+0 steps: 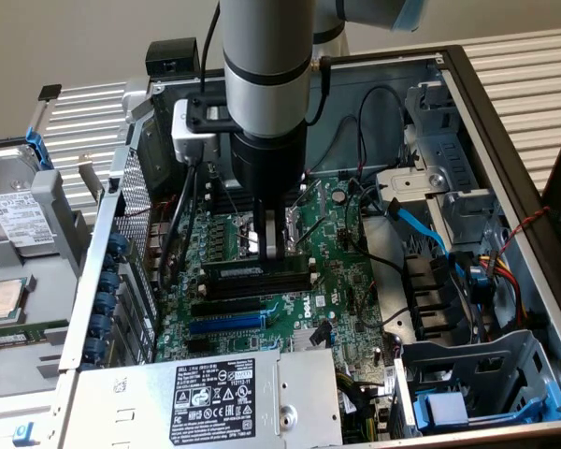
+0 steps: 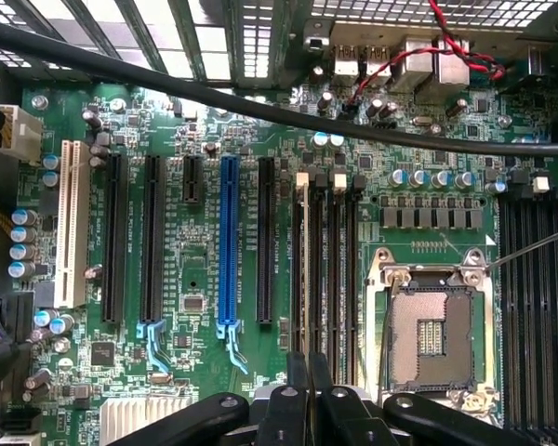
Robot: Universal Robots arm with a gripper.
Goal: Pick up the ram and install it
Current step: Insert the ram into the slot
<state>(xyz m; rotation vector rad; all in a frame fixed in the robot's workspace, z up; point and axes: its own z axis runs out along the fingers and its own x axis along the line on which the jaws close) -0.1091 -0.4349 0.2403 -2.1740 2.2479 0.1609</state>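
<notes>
— Pale ribbed table (image 1: 528, 65) all round; what does the case hold?

— An open computer case (image 1: 510, 140) lies on it. Inside I see a green motherboard (image 1: 341, 253), a grey power supply (image 1: 215, 398) on the far side of the blue slot (image 1: 226, 323) from my tool, and red, yellow and black wires (image 1: 505, 257).

— And your tool?

— My tool (image 1: 271, 248) is nearly closed, its fingers pinching the top edge of the ram (image 1: 248, 272). The ram stands upright on its long edge in a black memory slot. Other black slots lie between it and the blue slot, and the bare processor socket (image 2: 434, 334) is beyond it.

— Any writing?

— The power supply carries a black label with white print and symbols, which I cannot read. The strip on the ram is also too small to read.
</notes>
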